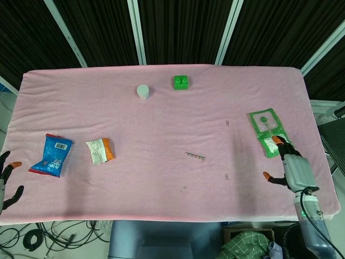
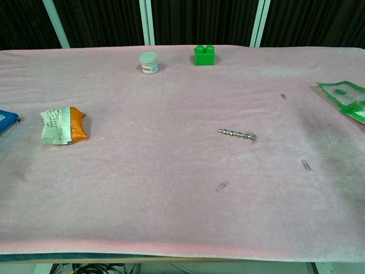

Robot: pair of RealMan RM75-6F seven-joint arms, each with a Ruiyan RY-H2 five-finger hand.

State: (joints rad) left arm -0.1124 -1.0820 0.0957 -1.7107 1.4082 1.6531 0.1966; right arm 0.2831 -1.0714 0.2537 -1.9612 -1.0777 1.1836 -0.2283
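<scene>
Right hand (image 1: 288, 168), fingers spread and empty, poised at the near right edge of the worktop (image 1: 161, 135) just beside the green packet (image 1: 270, 133), judged at the reaching step, wanting a short advance and closing grasp; left hand (image 1: 6, 181) open, off the near left corner.

Matt pink cloth table cover (image 1: 161, 129), glossy green plastic packet (image 1: 269, 132), shiny metal chain (image 1: 195, 156).
</scene>
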